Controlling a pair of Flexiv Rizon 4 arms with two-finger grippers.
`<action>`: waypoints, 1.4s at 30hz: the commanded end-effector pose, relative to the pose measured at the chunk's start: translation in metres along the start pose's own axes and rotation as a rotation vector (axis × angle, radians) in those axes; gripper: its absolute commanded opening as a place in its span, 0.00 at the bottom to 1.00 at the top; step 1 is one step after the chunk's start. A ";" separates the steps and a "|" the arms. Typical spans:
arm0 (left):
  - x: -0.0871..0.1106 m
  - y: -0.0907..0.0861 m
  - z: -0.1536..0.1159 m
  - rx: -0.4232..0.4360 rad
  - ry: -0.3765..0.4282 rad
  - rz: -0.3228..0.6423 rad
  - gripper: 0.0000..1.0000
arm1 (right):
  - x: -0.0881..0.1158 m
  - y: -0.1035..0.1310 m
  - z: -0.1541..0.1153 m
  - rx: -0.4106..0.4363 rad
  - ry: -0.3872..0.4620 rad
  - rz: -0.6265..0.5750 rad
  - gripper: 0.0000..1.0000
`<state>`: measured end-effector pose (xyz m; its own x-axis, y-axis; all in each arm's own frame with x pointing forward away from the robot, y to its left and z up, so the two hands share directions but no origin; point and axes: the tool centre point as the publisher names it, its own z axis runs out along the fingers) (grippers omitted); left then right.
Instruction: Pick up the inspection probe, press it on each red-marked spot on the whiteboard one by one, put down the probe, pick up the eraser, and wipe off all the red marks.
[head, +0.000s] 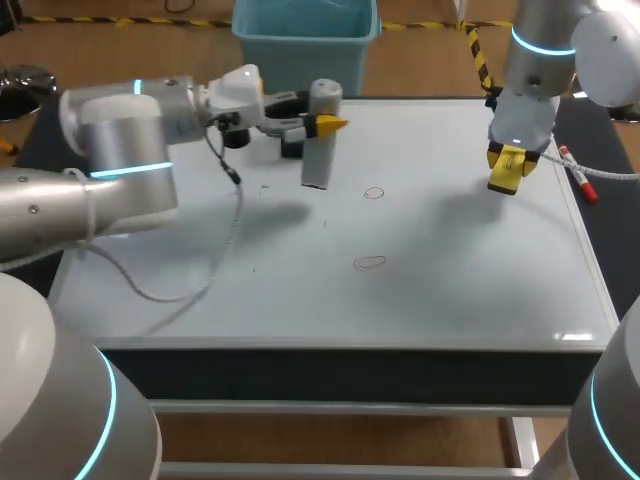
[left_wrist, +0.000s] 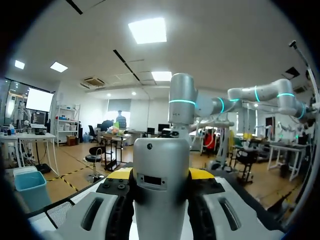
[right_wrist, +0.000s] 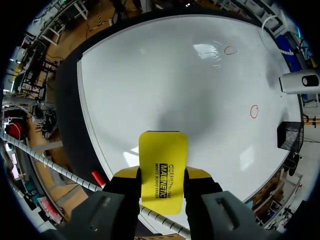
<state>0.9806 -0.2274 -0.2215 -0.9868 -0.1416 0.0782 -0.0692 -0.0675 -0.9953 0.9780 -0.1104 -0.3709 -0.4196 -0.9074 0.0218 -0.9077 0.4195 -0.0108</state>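
The whiteboard (head: 450, 290) bears 2 red marks (head: 370, 263); left pincer (left_wrist: 160, 174) pinches probe (head: 318, 150), right pincer (right_wrist: 162, 175) pinches eraser (right_wrist: 163, 152).

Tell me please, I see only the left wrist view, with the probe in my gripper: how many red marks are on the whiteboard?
Observer: Two red circles on the whiteboard: the far circle and the near circle.
Operator: Am I over one of them?
Observer: No. The lower end of the probe is beside the far circle, not over it.
Operator: And my other arm?
Observer: The right gripper is shut on the yellow eraser, above the whiteboard's far right part.
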 end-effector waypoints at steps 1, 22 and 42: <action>0.000 0.005 0.041 0.011 -0.067 -0.001 0.00 | 0.000 0.000 -0.001 0.002 0.003 -0.002 0.00; -0.007 0.029 0.089 0.047 -0.103 -0.025 0.00 | 0.000 0.000 -0.001 0.002 0.003 -0.002 0.00; -0.023 0.045 0.095 0.074 -0.076 -0.026 0.00 | 0.000 0.000 -0.001 0.002 0.003 -0.002 0.00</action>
<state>1.0105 -0.3197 -0.2603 -0.9682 -0.2234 0.1126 -0.0820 -0.1415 -0.9865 0.9778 -0.1105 -0.3708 -0.4195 -0.9075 0.0216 -0.9077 0.4194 -0.0109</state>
